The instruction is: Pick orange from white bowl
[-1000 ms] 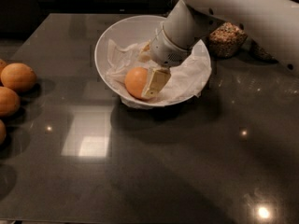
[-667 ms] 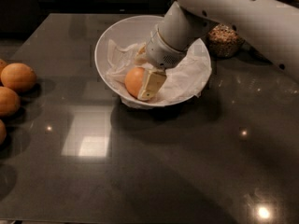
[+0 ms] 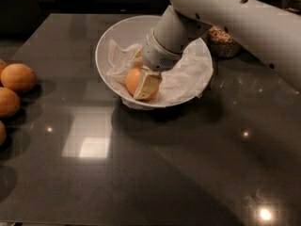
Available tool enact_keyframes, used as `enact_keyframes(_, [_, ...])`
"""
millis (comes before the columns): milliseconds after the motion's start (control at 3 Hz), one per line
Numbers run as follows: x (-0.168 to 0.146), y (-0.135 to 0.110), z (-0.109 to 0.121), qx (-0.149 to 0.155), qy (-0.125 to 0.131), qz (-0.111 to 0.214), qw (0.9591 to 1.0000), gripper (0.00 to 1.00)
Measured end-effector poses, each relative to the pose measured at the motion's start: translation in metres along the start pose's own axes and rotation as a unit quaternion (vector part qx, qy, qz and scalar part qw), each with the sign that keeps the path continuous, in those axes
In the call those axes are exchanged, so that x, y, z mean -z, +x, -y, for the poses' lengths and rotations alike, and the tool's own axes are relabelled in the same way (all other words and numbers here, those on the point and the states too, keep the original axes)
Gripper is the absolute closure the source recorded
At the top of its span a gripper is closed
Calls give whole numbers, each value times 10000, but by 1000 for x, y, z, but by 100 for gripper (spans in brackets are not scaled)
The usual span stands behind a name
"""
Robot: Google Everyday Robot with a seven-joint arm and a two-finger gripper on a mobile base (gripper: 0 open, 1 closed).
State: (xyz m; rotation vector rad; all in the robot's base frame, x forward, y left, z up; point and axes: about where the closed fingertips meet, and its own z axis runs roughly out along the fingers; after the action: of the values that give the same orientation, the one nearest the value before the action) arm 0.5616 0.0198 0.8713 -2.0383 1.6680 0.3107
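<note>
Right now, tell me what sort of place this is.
Likely a kitchen counter: a dark polished countertop, loose fruits at its left edge, a jar of grains behind the white bowl. The gripper is down in that bowl at the orange.

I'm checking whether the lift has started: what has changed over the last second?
Only the arm shifted: its wrist and upper link leaned slightly leftward over the white bowl. The pincer remains down at the orange, which has neither risen nor shifted. Bowl, tan fruits at left and grain jar stayed put.
</note>
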Motion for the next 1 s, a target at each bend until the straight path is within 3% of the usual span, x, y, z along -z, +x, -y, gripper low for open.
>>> enact_keyframes(667, [3, -2, 1, 0, 1, 0, 10000, 97])
enact_keyframes(1000, [8, -2, 2, -5, 78, 59, 10000, 100])
